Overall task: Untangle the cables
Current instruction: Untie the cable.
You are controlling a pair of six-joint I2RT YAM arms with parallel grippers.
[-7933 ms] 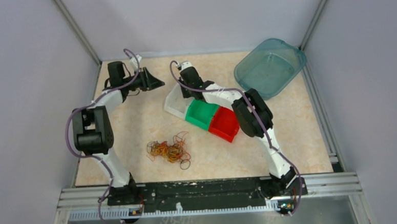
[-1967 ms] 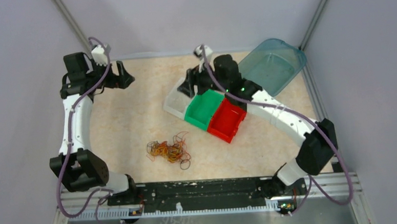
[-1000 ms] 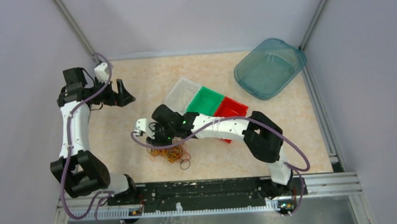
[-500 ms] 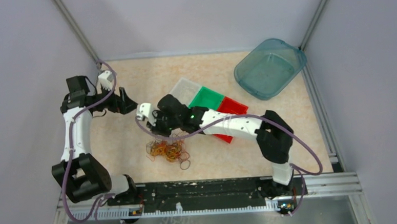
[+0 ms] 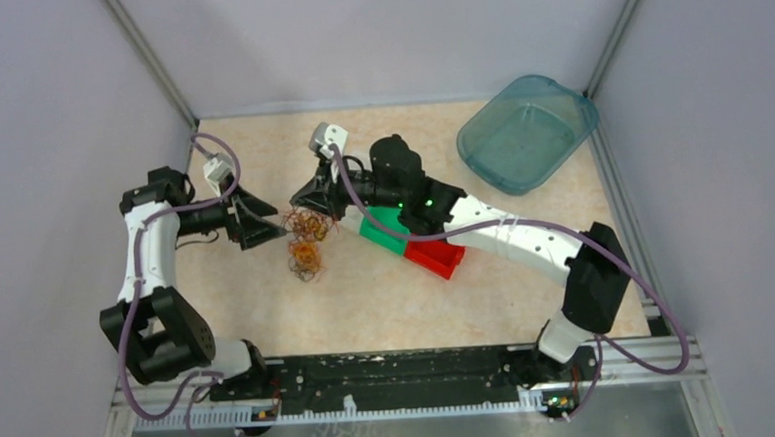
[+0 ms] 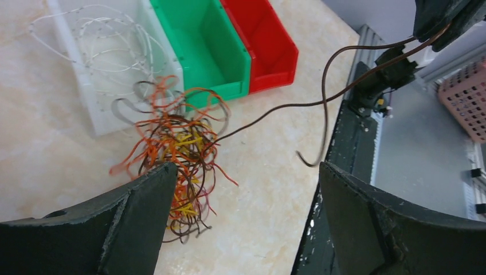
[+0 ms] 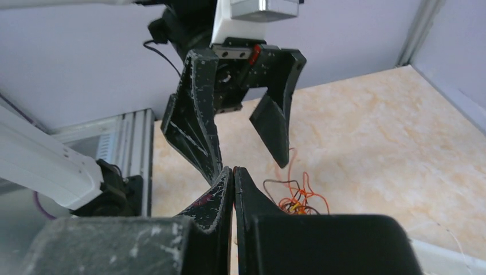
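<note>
Tight around the cables [image 5: 306, 238], left gripper [image 5: 267, 223] gaping just left of them, right gripper [image 5: 303, 205] and arm just right, bins [image 5: 392, 228] beyond on that side, bare tabletop [image 5: 368, 305] open on their near side.

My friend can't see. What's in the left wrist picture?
A tangle of orange, red, yellow and brown loops is ahead of the left hand's open fingers. Behind it are a white bin, a green bin and a red bin on a pale table; one brown strand stretches up rightward.
</note>
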